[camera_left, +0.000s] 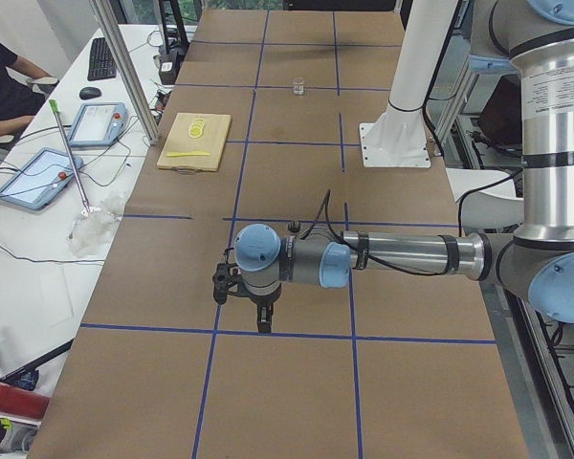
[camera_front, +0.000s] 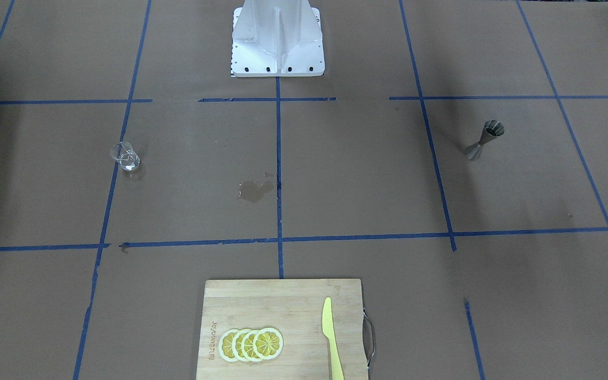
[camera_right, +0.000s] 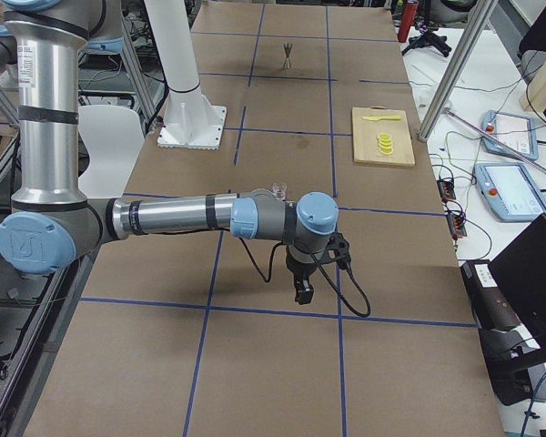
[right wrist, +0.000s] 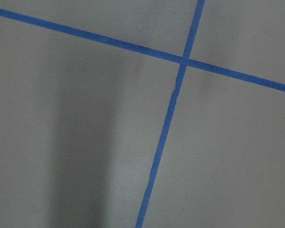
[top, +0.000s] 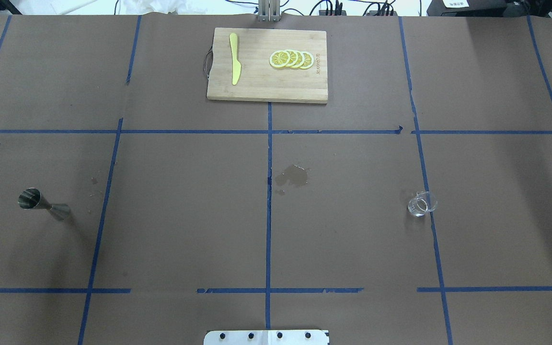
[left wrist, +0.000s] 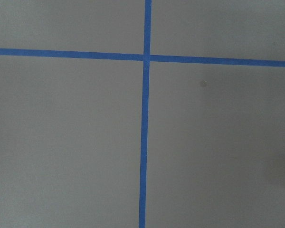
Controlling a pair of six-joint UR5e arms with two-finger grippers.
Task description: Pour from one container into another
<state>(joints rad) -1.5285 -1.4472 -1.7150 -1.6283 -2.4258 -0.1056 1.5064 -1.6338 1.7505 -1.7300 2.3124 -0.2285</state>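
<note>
The clear glass cup [camera_front: 125,157] stands upright on the brown paper on the robot's right side, also seen as the cup [top: 421,203] from overhead. The grey steel jigger [camera_front: 484,140] stands upright on the robot's left side, the same jigger [top: 43,203] showing in the overhead view. Both grippers show only in the side views: the left gripper [camera_left: 258,314] hangs fingers-down over the table's left side, and the right gripper [camera_right: 302,289] does the same on the right side. I cannot tell whether either is open or shut. The wrist views show only paper and blue tape.
A wet spill [top: 293,176] marks the paper near the table's centre. A wooden cutting board [top: 257,88] at the far edge carries a yellow knife [top: 235,58] and lemon slices [top: 291,59]. The white robot base [camera_front: 277,39] stands at the near edge.
</note>
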